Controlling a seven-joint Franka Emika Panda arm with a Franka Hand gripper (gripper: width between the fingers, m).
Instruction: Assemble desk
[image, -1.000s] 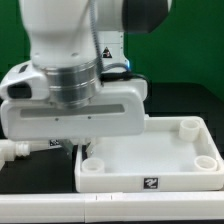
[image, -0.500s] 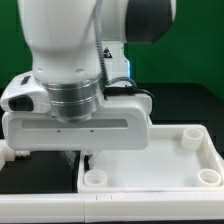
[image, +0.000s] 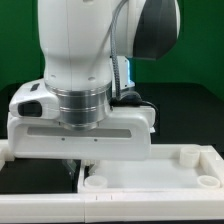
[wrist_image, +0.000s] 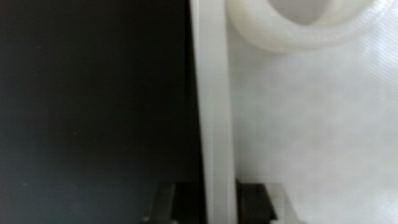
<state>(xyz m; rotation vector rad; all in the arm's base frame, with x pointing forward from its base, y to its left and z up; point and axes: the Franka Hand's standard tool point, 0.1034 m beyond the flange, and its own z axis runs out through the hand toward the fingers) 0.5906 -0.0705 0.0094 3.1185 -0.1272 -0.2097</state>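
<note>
Green backdrop and matte black table (image: 30, 178) surround the smooth white plastic desk top (image: 150, 172), which lies flat at the exterior view's lower right, rimmed, with round corner holes (image: 188, 158). The wrist view shows the gripper (wrist_image: 214, 200), its dark pads (wrist_image: 175, 200) narrowly clamping the thin straight rim (wrist_image: 210, 90). In the exterior view the glossy arm (image: 75, 60) partly hides that grip.

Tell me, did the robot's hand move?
Yes. Against the black table's far edge, the gripper, clamped on the desk top's rim, has come lower in the picture.
</note>
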